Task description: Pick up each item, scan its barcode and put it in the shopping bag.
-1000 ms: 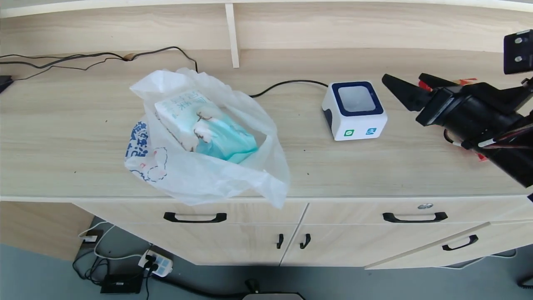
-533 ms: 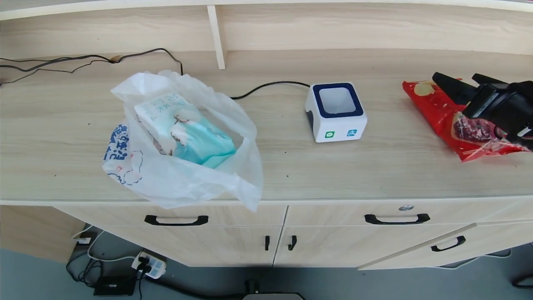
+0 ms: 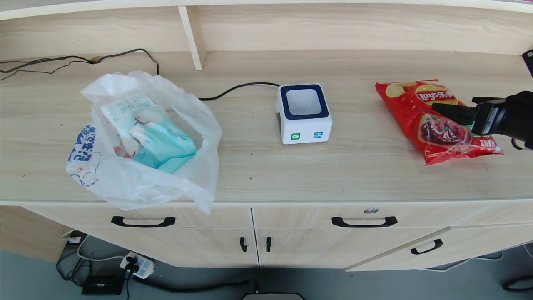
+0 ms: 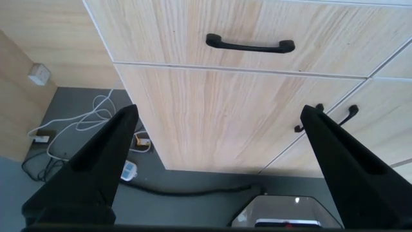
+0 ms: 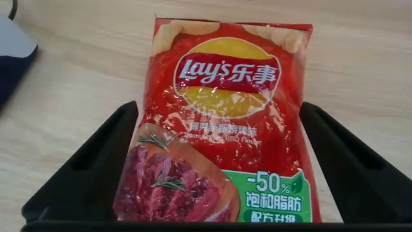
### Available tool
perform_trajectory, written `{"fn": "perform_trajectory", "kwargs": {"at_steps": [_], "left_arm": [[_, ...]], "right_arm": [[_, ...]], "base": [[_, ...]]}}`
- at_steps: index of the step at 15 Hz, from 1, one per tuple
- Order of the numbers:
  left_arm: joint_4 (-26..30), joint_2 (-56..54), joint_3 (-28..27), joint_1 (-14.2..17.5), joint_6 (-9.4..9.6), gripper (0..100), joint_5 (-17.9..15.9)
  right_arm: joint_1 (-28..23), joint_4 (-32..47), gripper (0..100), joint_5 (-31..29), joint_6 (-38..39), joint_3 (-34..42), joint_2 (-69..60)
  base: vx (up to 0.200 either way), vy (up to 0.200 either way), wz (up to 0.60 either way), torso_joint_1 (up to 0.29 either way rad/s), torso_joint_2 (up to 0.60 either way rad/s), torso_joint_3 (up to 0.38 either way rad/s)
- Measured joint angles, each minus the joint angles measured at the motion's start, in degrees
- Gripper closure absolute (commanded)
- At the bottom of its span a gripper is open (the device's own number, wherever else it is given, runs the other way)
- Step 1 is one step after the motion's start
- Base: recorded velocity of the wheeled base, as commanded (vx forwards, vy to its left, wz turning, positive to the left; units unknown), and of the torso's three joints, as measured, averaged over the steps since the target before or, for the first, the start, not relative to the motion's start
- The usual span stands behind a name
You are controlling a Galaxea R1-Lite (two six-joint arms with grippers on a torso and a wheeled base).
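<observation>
A red bag of chips [image 3: 437, 121] lies flat on the wooden counter at the right. My right gripper [image 3: 454, 103] hovers just above it, open, with one finger on either side of the chips [image 5: 225, 142] and the right gripper [image 5: 219, 109] holding nothing. The white shopping bag [image 3: 137, 166] sits open at the left with a teal-and-white tissue pack [image 3: 150, 131] inside. Between them stands the white scanner [image 3: 304, 113] with its dark-rimmed window facing up. My left gripper [image 4: 219, 113] is open and empty, low down in front of the cabinet fronts.
A black cable [image 3: 237, 88] runs from the scanner to the back of the counter. More cables [image 3: 62, 62] lie at the back left. A vertical divider [image 3: 192, 37] stands on the back shelf. Drawers with black handles [image 4: 250, 45] are below, one [image 3: 424, 246] at the right ajar.
The head camera has turned right, so everything has slid left in its view. My right gripper has come down from beside the scanner to just over the chips, still open.
</observation>
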Motion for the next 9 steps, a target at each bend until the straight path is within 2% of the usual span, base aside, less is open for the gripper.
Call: {"fn": "perform_trajectory", "kwargs": {"at_steps": [1, 9], "left_arm": [[0.0, 0.0, 0.0, 0.0, 0.00, 0, 0.0], [0.0, 0.0, 0.0, 0.0, 0.00, 0, 0.0]], "right_arm": [[-0.4, 2.0, 0, 0.7, -0.8, -0.9, 0.0], [-1.0, 2.6, 0, 0.8, -1.7, -1.2, 3.0]], "base": [[0.000, 0.000, 0.00, 0.000, 0.00, 0.000], [0.000, 0.000, 0.00, 0.000, 0.00, 0.000]]}}
